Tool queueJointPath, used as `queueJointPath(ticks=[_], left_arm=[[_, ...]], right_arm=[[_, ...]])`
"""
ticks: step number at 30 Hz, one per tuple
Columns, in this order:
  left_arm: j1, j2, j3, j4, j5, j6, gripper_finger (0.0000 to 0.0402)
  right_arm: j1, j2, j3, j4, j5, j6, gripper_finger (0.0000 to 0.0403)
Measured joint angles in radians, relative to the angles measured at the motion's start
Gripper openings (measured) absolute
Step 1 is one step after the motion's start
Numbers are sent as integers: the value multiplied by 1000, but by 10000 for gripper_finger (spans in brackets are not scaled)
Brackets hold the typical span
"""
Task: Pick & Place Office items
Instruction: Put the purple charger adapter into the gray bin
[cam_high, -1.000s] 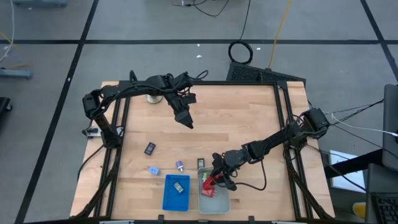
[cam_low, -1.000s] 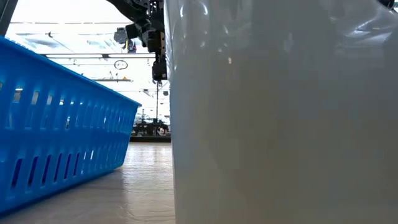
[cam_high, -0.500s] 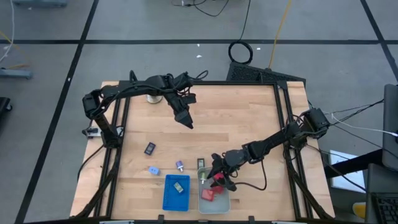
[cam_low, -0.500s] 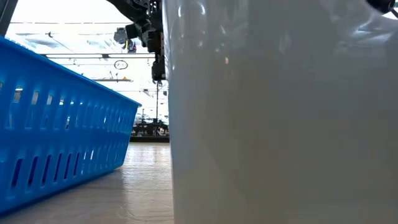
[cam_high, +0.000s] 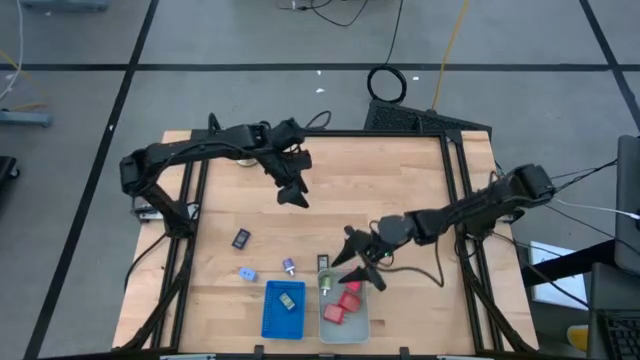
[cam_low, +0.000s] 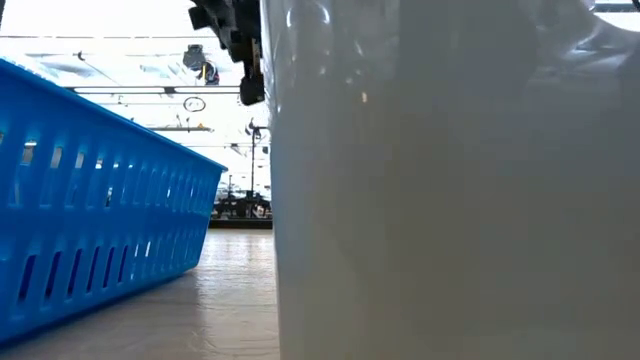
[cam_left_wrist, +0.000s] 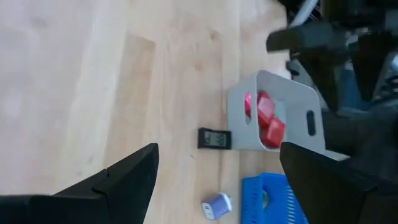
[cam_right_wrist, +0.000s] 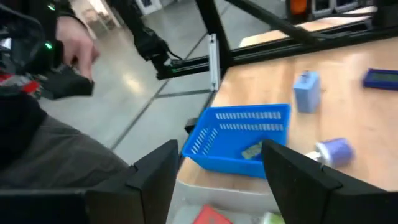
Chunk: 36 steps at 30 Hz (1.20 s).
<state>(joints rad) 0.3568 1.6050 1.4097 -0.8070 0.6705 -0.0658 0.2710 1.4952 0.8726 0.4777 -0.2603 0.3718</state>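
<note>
My right gripper (cam_high: 358, 262) is open and empty, above the far end of the pale grey tray (cam_high: 357, 325). Red blocks (cam_high: 348, 300) lie in that tray, and they also show in the left wrist view (cam_left_wrist: 264, 119). A green item (cam_high: 287, 300) lies in the blue tray (cam_high: 270, 322). On the table lie a black item (cam_high: 323, 262), a second black item (cam_high: 240, 238), a purple-topped item (cam_high: 288, 266) and a light blue item (cam_high: 247, 273). My left gripper (cam_high: 293, 195) is open and empty, above the table's middle.
A white ball on a round base (cam_high: 246, 156) stands at the far left, under the left arm. In the low view the blue tray (cam_low: 100, 200) and the grey tray's wall (cam_low: 450, 200) fill the front. A person's hand (cam_right_wrist: 78, 46) shows beyond the table's near edge.
My right gripper has let go of a red block, which now lies in the grey tray. It has opened, risen and drawn back toward the far edge. My left gripper has risen a little.
</note>
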Motion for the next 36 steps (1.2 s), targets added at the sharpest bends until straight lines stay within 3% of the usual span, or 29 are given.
queueJointPath(ticks=[6, 20, 28, 33, 36], left_arm=[[-6, -131, 0, 15, -80, -85, 335], [-123, -387, 0, -73, -348, -294, 335], [-295, -408, 0, -122, -494, -501, 335], [-412, -393, 0, -198, -565, -542, 335], [-458, -377, -1, -218, -552, -514, 335]], right_arm=[[-86, -133, -1, -191, 1, -42, 251], [-278, -288, 0, -232, -1, 5, 266], [-374, -289, 0, -229, 177, 21, 265], [-424, -289, 0, -229, 186, 78, 265], [-437, -289, 0, -232, 186, 117, 265]])
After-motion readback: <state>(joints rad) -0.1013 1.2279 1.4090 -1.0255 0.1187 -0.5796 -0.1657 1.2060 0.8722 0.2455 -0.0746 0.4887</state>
